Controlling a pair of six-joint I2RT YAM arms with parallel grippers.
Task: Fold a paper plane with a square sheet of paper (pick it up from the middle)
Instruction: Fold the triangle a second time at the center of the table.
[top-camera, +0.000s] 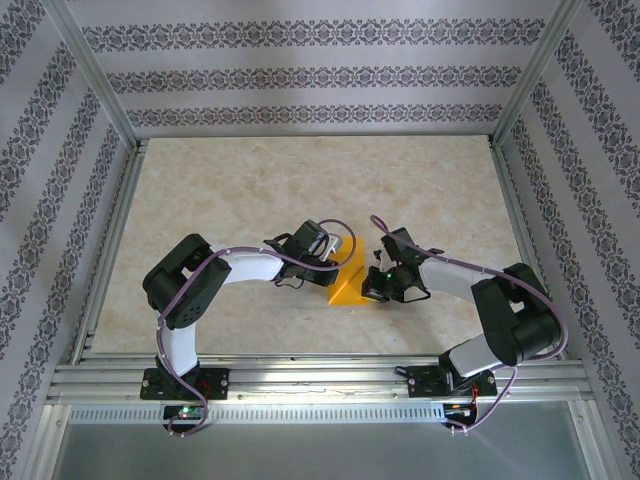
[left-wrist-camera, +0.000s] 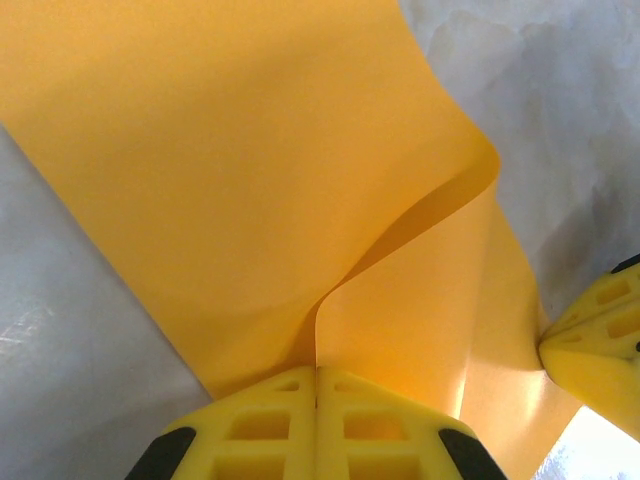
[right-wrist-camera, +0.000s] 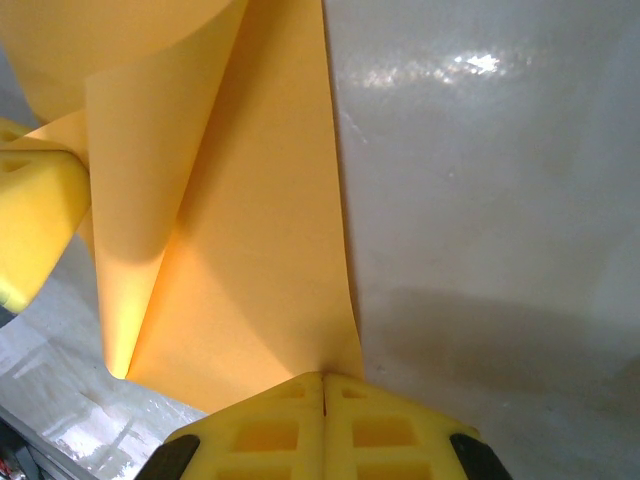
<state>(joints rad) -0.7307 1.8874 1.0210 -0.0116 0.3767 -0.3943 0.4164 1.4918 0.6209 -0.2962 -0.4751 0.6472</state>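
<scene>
From the top external camera, the square sheet of paper shows as a small orange-yellow wedge a little below and right of the middle of the frame, on the pale marbled bench. The two arms reach in toward it from either side. The left gripper meets the sheet at its upper left edge and the right gripper at its right edge, but from this height the fingers are too small to judge. In the left wrist view, the left gripper sits at the bottom centre. Its two yellow fingers are pressed flat together, with a fold of the sheet pinched in the seam between them. The paper rises from there and fills the upper left and centre of the frame, with one layer curling over in a loose bend toward the right. At the right edge, the yellow tip of the right gripper touches the paper. In the right wrist view, the right gripper is at the bottom centre, its fingers closed tight on the sheet's lower edge. The sheet stretches up the left half of the frame, creased and partly doubled over. The left gripper presses against it at the left edge, and grey bench surface lies to the right.
</scene>
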